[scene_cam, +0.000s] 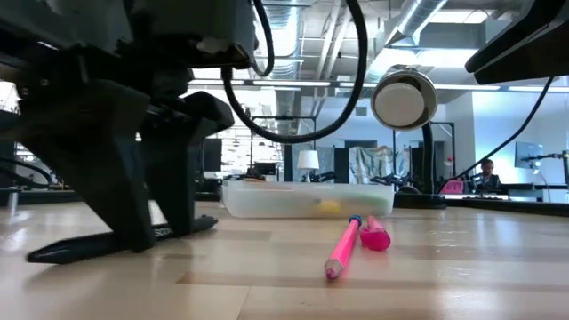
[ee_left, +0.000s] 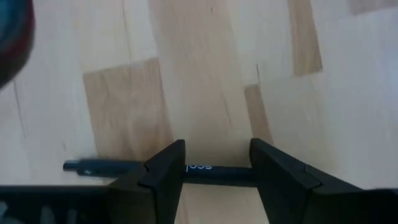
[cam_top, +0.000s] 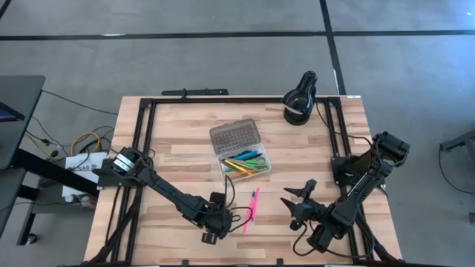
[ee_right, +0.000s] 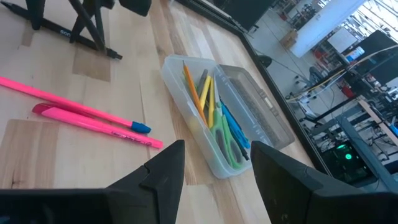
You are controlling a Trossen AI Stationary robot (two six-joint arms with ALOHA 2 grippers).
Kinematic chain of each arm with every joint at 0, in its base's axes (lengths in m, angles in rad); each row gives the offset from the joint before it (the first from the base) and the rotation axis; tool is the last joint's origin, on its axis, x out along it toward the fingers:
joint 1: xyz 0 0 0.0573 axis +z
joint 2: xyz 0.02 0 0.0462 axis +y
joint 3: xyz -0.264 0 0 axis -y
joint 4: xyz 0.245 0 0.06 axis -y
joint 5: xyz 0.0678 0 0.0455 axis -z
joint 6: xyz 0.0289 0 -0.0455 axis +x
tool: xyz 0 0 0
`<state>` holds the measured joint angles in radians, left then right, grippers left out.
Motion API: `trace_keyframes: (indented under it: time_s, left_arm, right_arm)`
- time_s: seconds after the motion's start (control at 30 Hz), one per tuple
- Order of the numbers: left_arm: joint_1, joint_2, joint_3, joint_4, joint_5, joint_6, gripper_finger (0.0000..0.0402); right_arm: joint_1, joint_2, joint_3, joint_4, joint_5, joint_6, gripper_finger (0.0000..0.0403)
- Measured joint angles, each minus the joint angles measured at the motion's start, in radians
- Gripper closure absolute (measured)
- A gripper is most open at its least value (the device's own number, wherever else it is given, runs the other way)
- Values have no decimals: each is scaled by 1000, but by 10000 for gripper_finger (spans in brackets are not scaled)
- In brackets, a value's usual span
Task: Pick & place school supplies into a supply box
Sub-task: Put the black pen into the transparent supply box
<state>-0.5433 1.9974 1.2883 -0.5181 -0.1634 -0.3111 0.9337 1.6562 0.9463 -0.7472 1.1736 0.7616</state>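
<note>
Dark pen (ee_left: 214,173) flat on table, between open left pincer (ee_left: 216,163) fingers.

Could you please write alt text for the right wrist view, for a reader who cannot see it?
The open supply box lies on the wooden table, holding pens, pencils and green-handled scissors. Two pink pens lie beside it on the wood. The right claw stands open in the foreground, holding nothing.

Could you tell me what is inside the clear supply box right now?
The supply box, lid open, holds green-handled scissors with orange, yellow, blue and dark pens or pencils lying lengthwise. Anything beneath that pile is covered.
</note>
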Motion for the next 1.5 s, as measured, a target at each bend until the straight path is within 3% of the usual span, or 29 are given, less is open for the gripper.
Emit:
trace_keyframes:
  time_s: [0.23,0.63,1.5]
  left_arm:
    - [-19,1,41,-15,-29,-55,225]
    - [-8,1,78,-215,-85,-414,225]
    - [-2,-2,15,-42,-77,-391,225]
  right_arm:
    - [0,0,0,0,0,0,226]
    - [0,0,0,1,0,0,226]
    - [1,0,0,8,-5,1,226]
